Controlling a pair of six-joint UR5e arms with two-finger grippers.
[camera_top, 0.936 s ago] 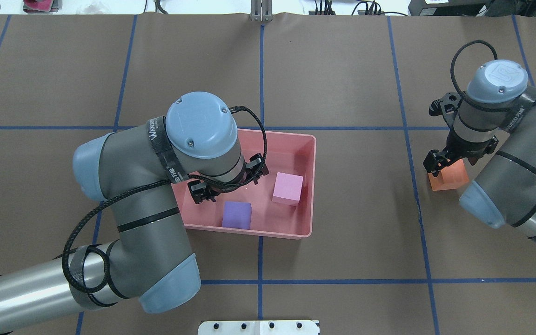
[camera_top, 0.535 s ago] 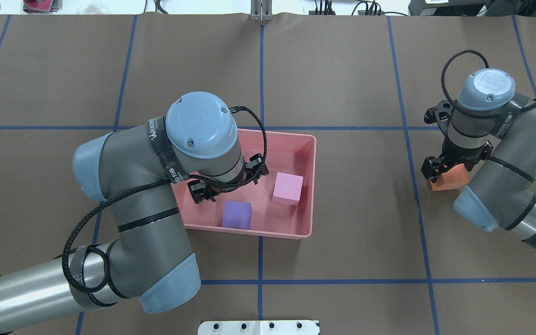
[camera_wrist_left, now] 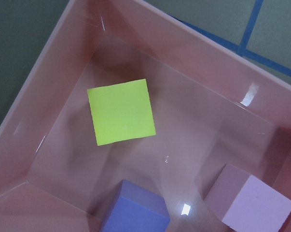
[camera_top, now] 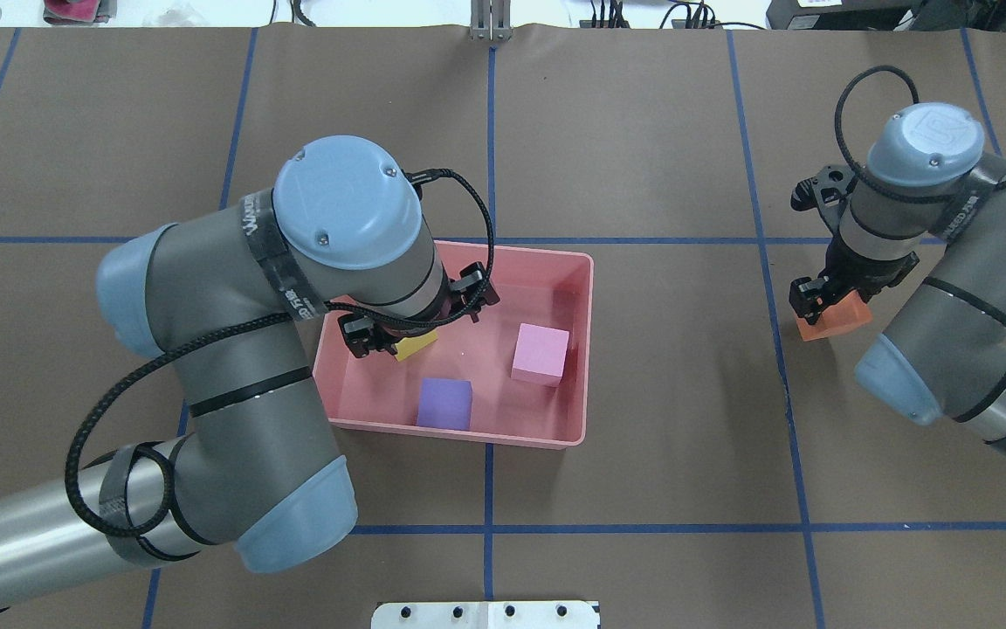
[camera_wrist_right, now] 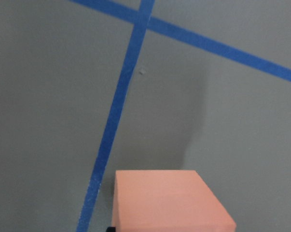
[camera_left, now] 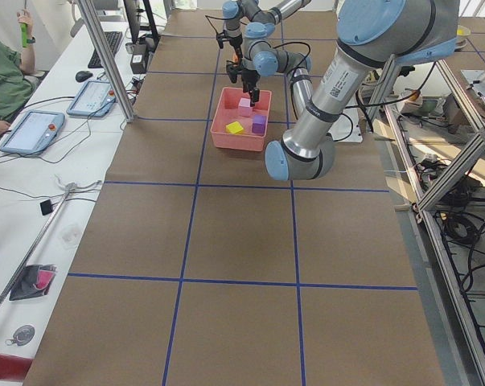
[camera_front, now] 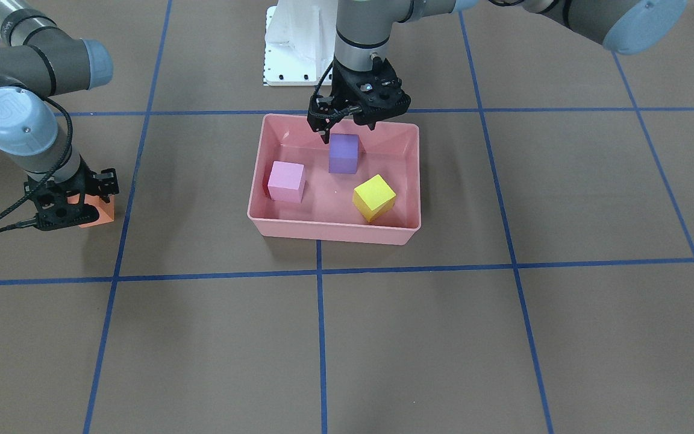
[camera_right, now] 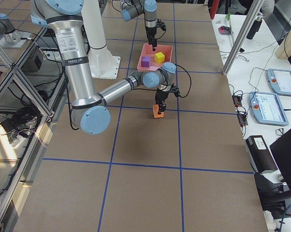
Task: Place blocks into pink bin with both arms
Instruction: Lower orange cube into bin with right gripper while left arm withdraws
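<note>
Nearest the robot lies the white metal base plate (camera_top: 485, 614) at the edge of the brown paper-covered bench (camera_top: 643, 131).

Beyond it sits the shallow salmon-pink plastic bin (camera_top: 538, 437), a glossy rectangle with rounded corners. It holds three matte cubes of equal size, each apart from the others.

- The purple foam-like cube (camera_top: 445, 404) stands just beside the bin's near wall.
- The light pink cube (camera_top: 540, 354) stands farther in, toward the robot's right wall.
- The yellow cube (camera_front: 374, 196) rests flat on the floor on the robot's left side, turned at an angle to the walls. The wrist view shows its top face as a clean bright square.

The left arm's black two-finger pincer (camera_front: 350, 123) hangs over the bin with its fingers spread apart and nothing between them.

Well to the robot's right, outside the bin, is the orange cube (camera_top: 839, 321), close to a strip of blue tape (camera_top: 774, 332). The right arm's black pincer (camera_top: 830, 307) is clamped on it from above and hides much of its top. The views do not show whether the cube touches the bench.

More blue tape runs across the bench past the bin's far wall.
</note>
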